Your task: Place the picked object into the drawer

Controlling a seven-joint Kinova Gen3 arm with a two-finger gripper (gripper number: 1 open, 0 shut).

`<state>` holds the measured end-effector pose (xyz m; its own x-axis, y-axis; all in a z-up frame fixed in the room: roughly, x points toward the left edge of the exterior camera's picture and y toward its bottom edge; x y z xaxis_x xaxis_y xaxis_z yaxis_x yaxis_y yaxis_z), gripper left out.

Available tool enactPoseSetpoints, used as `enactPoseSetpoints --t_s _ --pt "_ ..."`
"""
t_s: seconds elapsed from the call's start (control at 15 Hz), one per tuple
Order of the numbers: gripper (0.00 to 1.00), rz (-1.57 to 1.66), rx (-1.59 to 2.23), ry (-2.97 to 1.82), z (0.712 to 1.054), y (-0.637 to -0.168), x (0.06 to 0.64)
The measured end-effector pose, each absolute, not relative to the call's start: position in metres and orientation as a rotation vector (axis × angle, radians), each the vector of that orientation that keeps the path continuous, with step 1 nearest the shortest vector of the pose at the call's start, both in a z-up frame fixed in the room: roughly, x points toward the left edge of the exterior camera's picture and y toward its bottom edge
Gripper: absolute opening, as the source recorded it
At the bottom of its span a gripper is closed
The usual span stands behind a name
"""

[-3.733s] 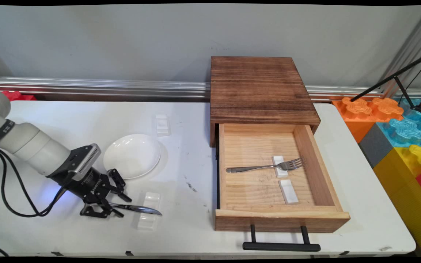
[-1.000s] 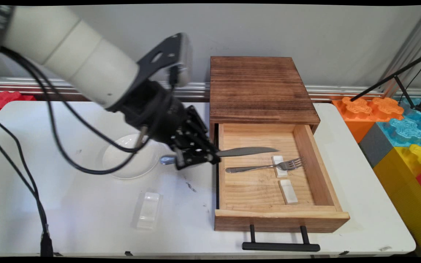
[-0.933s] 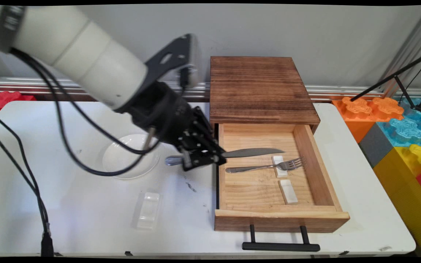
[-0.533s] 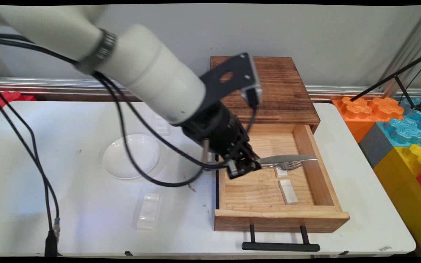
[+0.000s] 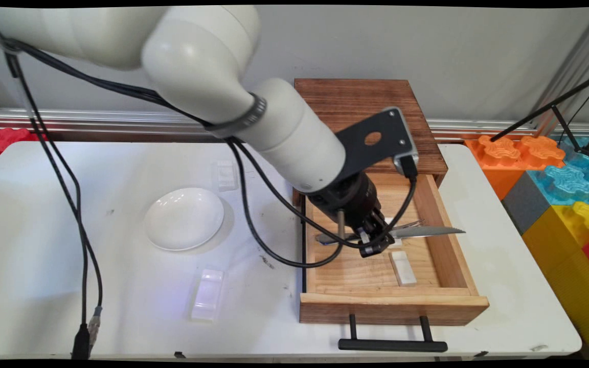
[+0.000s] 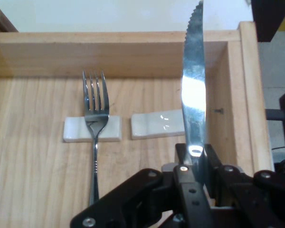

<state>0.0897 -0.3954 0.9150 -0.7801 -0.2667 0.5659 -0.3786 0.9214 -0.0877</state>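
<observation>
While the gripper (image 6: 195, 164) hangs over the open wooden drawer (image 5: 448, 245), closed on the handle of a serrated table knife (image 6: 194, 90), the shiny blade points ahead past the drawer's far wall, with an empty white cutlery rest (image 6: 156, 125) just below it and a fork (image 6: 95, 137) on its own rest beside.

I see the drawer (image 5: 430, 214) pulled out of the cabinet (image 5: 345, 102) at the worktop's (image 5: 95, 306) right. In it the fork (image 6: 95, 123) lies across one rest (image 6: 71, 130), a second rest (image 5: 403, 267) nearer the front. My hand (image 5: 374, 240) hangs over the drawer, the knife (image 5: 427, 231) reaching right past its wall. Left lie a plate (image 5: 183, 218) and, I think, two more rests (image 5: 206, 294).
</observation>
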Motion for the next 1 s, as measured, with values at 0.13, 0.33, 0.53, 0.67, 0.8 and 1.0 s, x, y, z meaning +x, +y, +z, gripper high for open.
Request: enactPoseSetpoints --t_s 0.13,0.33,0.53,0.67,0.8,1.0 --pt "0.00 0.259 0.464 -2.520 0.901 -0.403 0.084" --pt "0.00 0.240 0.471 -2.532 0.879 -0.411 0.079" --pt "0.00 0.229 0.475 -2.537 0.862 -0.417 0.076" --pt "0.00 0.222 0.476 -2.539 0.853 -0.420 0.075" --pt "0.00 0.214 0.474 -2.541 0.844 -0.422 0.075" --pt "0.00 0.208 0.473 -2.546 0.833 -0.426 0.075"
